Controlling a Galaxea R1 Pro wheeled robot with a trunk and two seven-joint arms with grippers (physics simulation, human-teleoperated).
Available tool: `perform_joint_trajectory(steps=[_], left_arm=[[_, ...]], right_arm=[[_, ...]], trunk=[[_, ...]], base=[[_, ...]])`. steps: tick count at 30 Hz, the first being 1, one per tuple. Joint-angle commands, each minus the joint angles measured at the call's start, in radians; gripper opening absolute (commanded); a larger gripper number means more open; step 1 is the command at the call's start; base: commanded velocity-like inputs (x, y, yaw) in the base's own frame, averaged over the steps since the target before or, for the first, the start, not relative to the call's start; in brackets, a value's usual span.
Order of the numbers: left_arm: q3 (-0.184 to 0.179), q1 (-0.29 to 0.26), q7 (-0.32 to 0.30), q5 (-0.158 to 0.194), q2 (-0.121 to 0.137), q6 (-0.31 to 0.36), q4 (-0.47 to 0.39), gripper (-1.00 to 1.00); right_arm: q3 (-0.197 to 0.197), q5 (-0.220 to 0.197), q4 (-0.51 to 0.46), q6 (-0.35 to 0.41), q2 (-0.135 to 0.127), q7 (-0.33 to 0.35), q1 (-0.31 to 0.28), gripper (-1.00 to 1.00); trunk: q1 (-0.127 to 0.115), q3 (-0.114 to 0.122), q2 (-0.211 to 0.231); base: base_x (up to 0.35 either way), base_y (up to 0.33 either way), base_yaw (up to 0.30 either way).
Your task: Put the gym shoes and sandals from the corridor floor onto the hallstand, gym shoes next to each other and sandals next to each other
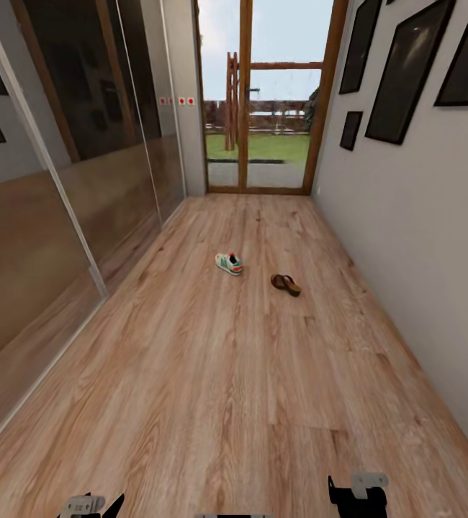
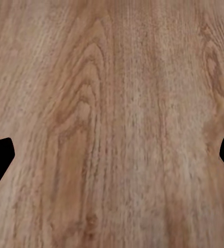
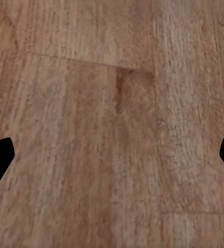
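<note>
Head view: corridor floor (image 1: 212, 374) runs to a glass door (image 1: 266, 101); one gym shoe (image 1: 229, 264) beside one sandal (image 1: 285, 284). Left tool (image 2: 112, 155) and right tool (image 3: 112, 155) spread wide, empty.

Gym shoe (image 1: 228, 263) left of sandal (image 1: 286, 284) (just apart) on corridor floor (image 1: 212, 388).

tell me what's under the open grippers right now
Bare wood floor lies under both: the left gripper and the right gripper hold nothing between their spread fingers. The sneaker and sandal lie farther down the corridor.
</note>
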Motion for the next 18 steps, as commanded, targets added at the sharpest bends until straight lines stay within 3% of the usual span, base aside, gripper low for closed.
perform_joint_trajectory(steps=[1,18], left_arm=[[0.009,-0.001,-0.005,-0.010,-0.001,-0.005,0.000,1.00],[0.009,-0.001,-0.005,-0.010,-0.001,-0.005,0.000,1.00]], right_arm=[[-0.008,0.011,0.001,-0.003,0.000,-0.003,0.000,1.00],[-0.008,0.011,0.001,-0.001,0.000,-0.005,0.000,1.00]], trunk=[[0.000,-0.001,0.000],[0.000,-0.001,0.000]], base=[[0.318,-0.139,0.000],[0.313,-0.139,0.000]])
